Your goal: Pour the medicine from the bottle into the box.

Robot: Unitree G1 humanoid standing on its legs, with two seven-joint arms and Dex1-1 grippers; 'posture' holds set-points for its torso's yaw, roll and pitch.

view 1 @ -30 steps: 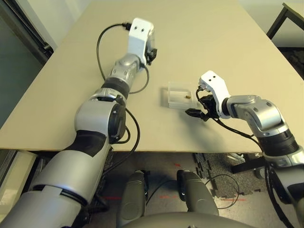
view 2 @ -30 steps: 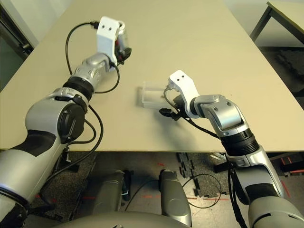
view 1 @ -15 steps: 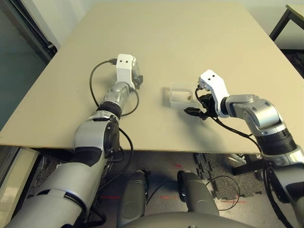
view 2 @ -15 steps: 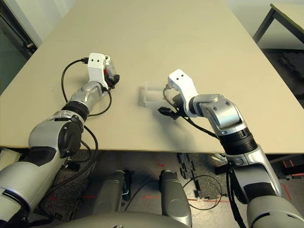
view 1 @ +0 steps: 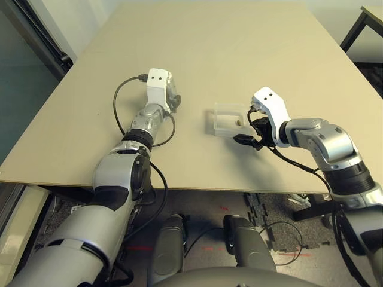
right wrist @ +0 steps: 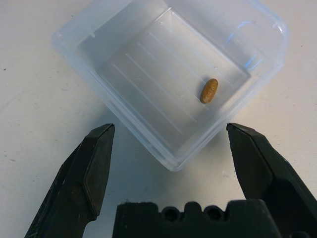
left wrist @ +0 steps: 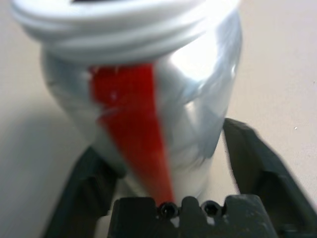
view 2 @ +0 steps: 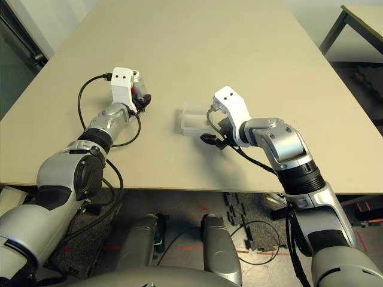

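The left gripper (left wrist: 168,163) pinches the bottle (left wrist: 143,99) low on its smooth, probably slippery body. The right gripper (right wrist: 173,163), spread, hovers beside the light, clear box (right wrist: 168,79) holding the medicine (right wrist: 209,90).

The silvery bottle (left wrist: 148,99) with its red label sits between the left gripper's fingers (left wrist: 252,168). The clear square box (right wrist: 171,74) lies just beyond the right gripper's spread fingertips (right wrist: 96,153), holding the brownish medicine (right wrist: 209,90).
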